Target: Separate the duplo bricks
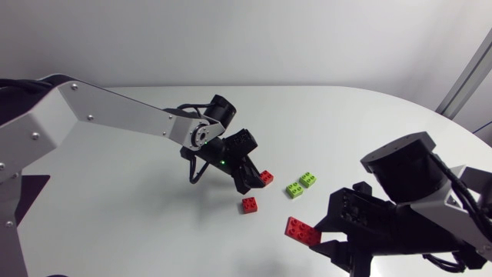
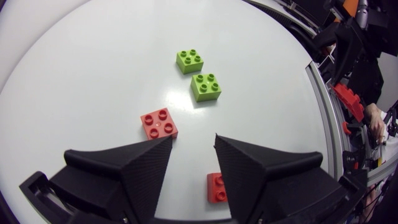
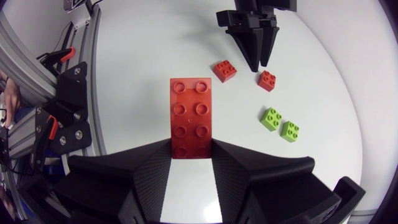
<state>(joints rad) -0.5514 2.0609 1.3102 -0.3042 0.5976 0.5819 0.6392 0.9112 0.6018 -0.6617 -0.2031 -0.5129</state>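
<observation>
- Right gripper (image 3: 191, 149): grips the near end of the long red brick (image 3: 189, 118), one finger on each long side. The rest of the brick juts out ahead, studs up (lifted or resting on the table (image 3: 143, 74), cannot tell).
- Left gripper (image 2: 193, 140): partly open, holding nothing, tips low over the table.
- Just ahead of one left finger: a small red brick (image 2: 158, 124), studs up, touching neither finger.
- Beside the other left finger, half hidden by it: a second small red brick (image 2: 216, 186), apart from the first.
- Further ahead of the left gripper: the green bricks (image 2: 206, 87), two of them, just beside each other corner to corner, with a gap showing between them and neither stacked on the other.
- Across the table, in the head view: the small bricks in a loose cluster near the middle, the long red brick off toward the right arm's side.
- Step in hand, as a judgement: looks late in the task. All five bricks sit singly, with no stud pressed into another (so nothing seems left to pull apart). Only the long red brick is in a grip.
- Next move for the right arm, likely: set the long red brick flat on a bare patch, well apart from the cluster, then spread the fingers and lift straight off without dragging it.
- Next move for the left arm, if any: none seems called for beyond keeping its open fingers off the two small red bricks beside them.
</observation>
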